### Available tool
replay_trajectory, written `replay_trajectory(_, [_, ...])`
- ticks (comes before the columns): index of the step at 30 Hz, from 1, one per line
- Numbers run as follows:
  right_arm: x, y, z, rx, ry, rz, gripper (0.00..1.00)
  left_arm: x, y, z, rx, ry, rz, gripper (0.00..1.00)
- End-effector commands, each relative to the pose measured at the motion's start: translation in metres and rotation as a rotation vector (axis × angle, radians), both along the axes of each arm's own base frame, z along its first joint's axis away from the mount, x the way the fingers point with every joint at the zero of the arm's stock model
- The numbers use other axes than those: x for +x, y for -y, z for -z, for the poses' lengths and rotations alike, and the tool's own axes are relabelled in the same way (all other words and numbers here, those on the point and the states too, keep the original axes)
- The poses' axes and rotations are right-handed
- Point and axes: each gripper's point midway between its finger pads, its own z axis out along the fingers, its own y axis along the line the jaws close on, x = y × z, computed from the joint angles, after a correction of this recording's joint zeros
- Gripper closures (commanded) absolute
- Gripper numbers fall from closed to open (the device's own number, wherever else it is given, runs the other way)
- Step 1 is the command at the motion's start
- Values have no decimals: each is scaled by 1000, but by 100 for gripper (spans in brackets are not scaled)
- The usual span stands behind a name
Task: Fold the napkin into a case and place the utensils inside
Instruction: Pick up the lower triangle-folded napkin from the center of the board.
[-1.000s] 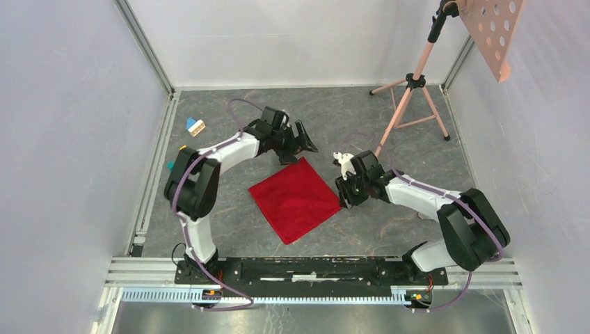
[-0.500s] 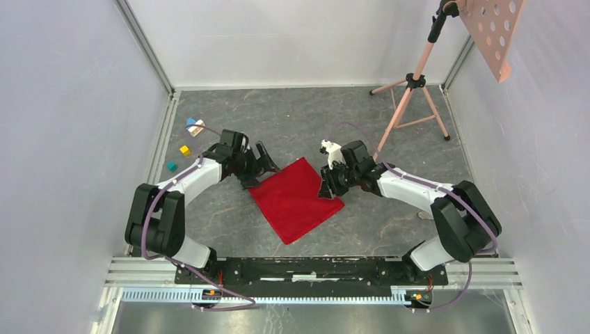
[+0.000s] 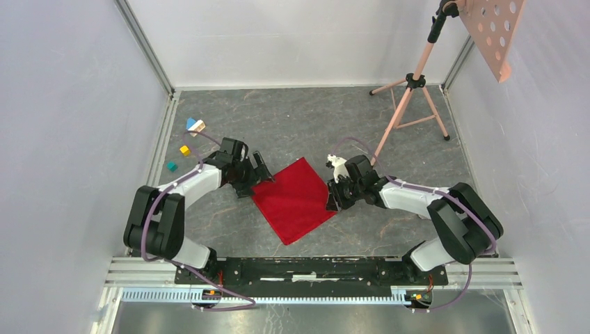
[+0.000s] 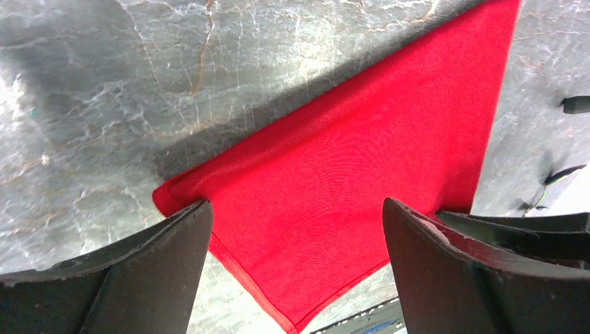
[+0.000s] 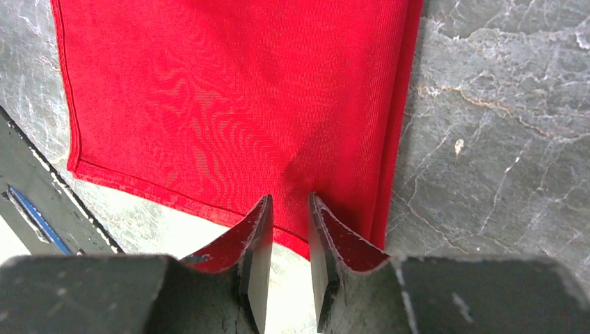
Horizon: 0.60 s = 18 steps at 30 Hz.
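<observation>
The red napkin (image 3: 296,198) lies flat on the grey table as a folded square turned like a diamond. My left gripper (image 3: 261,177) is open wide at its left corner; in the left wrist view the napkin (image 4: 362,181) spreads between the two dark fingers of the left gripper (image 4: 296,205). My right gripper (image 3: 332,198) sits at the right corner. In the right wrist view the right gripper (image 5: 289,198) has its jaws a narrow gap apart, tips resting on the hem of the napkin (image 5: 229,104), with bare table showing between them. No case or utensils are in view.
Small toy blocks lie at the left: a blue and white one (image 3: 195,126), a yellow one (image 3: 184,149) and a teal one (image 3: 171,166). A pink tripod stand (image 3: 410,97) is at the back right. Walls close in both sides; a black rail (image 3: 306,268) runs along the front.
My left arm swung from the napkin's far corner down to its left corner. The right gripper shifted along the right edge and its jaws narrowed.
</observation>
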Motion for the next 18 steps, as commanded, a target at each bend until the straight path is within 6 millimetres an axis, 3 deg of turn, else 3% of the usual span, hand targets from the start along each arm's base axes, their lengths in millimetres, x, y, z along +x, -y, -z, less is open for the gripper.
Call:
replay_trajectory(1, [8, -11, -27, 44, 34, -9, 68, 8, -1, -41, 3, 119, 51, 2])
replay_trajectory(5, [17, -16, -31, 49, 39, -7, 64, 8, -4, -41, 7, 127, 34, 1])
replay_trajectory(10, [16, -5, -15, -1, 28, 21, 63, 8, -8, -10, 24, 70, 6, 1])
replay_trajectory(14, [15, 18, 2, -113, 52, 60, 63, 1, -18, 17, 79, 11, -27, 1])
replay_trajectory(16, [16, 29, 8, -170, 63, 78, 62, 0, -25, 19, 116, 5, -43, 1])
replay_trajectory(18, [15, 30, 7, -182, 52, 66, 62, 1, -24, 8, 111, 33, -41, 1])
